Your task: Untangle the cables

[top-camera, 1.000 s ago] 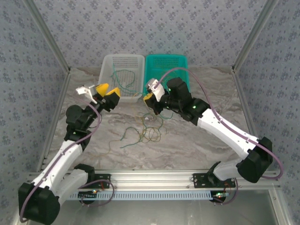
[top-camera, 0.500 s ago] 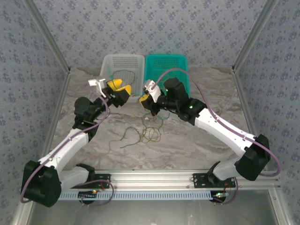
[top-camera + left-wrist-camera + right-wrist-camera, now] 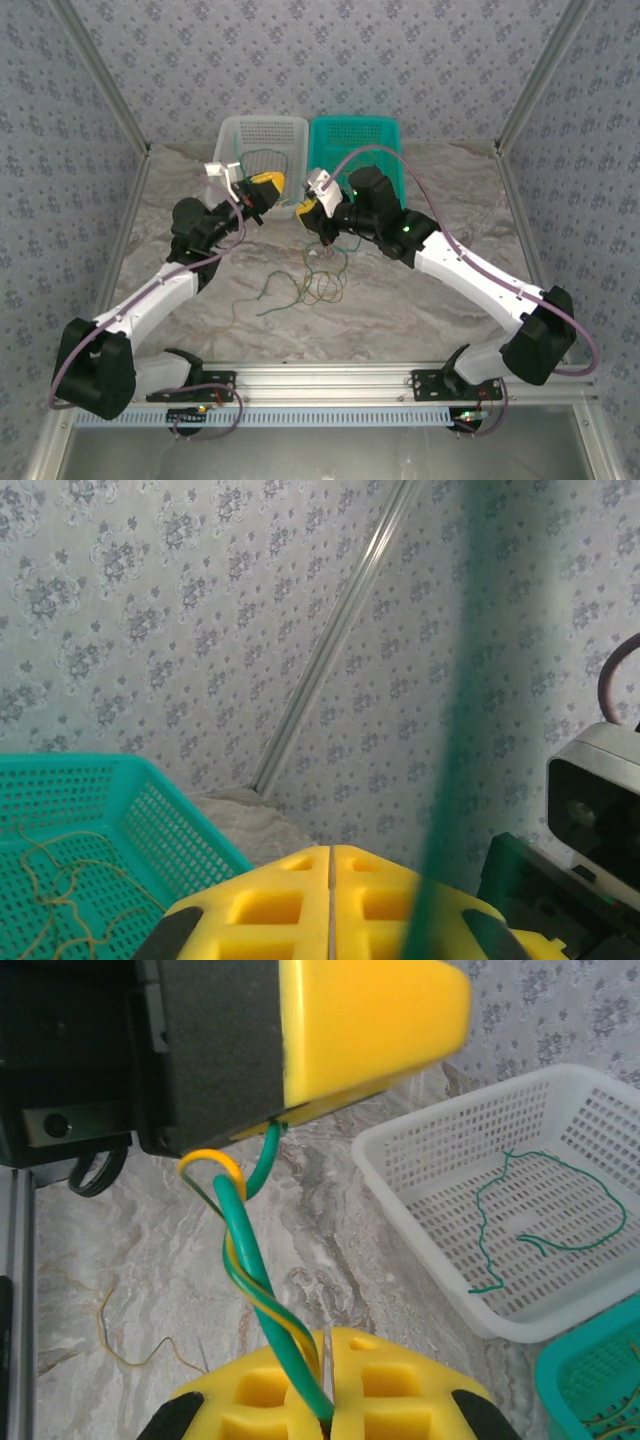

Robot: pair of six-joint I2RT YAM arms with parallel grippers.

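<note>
From above, both arms meet over the bench (image 3: 420,300), just in front of the white basket (image 3: 232,135) and the teal basket (image 3: 390,128). The loose heap of cables (image 3: 318,285) lies on the bench below them, and one green cable (image 3: 262,160) is already in the white basket. On the left wrist, the left jaws are pressed together with the seam tight. A blurred green strand (image 3: 445,780) crosses just beside them, and I cannot tell whether they pinch it. On the right wrist, the right jaws pinch a twisted pair (image 3: 255,1280), green wound with yellow. It rises to the left jaws, where the green runs in under them. I judge I am midway through separating this pair. Next I'd draw the arms apart gently with a counter-twist, watching that the yellow loop (image 3: 212,1160) slips free rather than tightening.
</note>
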